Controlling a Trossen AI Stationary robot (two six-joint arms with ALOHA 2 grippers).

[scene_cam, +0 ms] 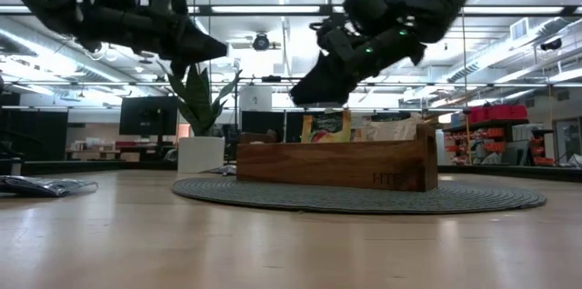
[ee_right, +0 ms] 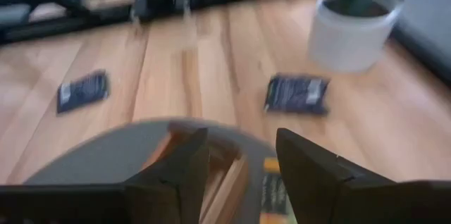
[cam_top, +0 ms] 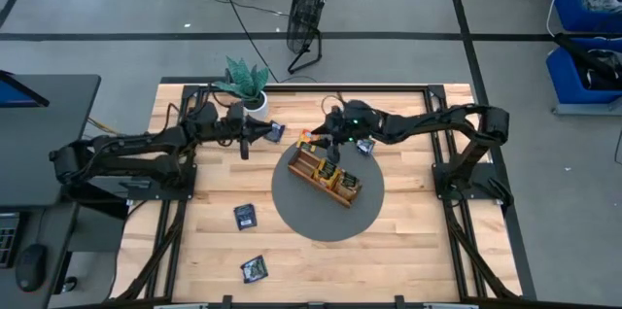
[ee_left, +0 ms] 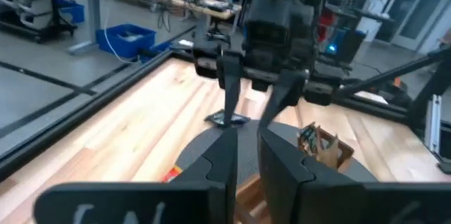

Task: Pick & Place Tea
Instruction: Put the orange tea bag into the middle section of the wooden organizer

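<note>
The tea is small flat sachets. Some stand in the wooden tray (cam_top: 326,175) on the round grey mat (cam_top: 292,207). Dark blue ones lie flat on the table by the plant (cam_top: 277,132), by the mat's far side (cam_top: 365,146) and at the near left (cam_top: 245,217) (cam_top: 255,268). My right gripper (ee_right: 239,160) hangs open just above the tray's far-left end (scene_cam: 264,157) and an orange sachet (ee_right: 271,182). My left gripper (ee_left: 246,157) is raised left of the mat, its fingers a narrow gap apart with nothing between them.
A potted plant (cam_top: 248,90) in a white pot stands at the table's far side, close behind my left gripper. A floor fan (cam_top: 307,13) stands beyond the far edge. Bare wood lies at the table's near right.
</note>
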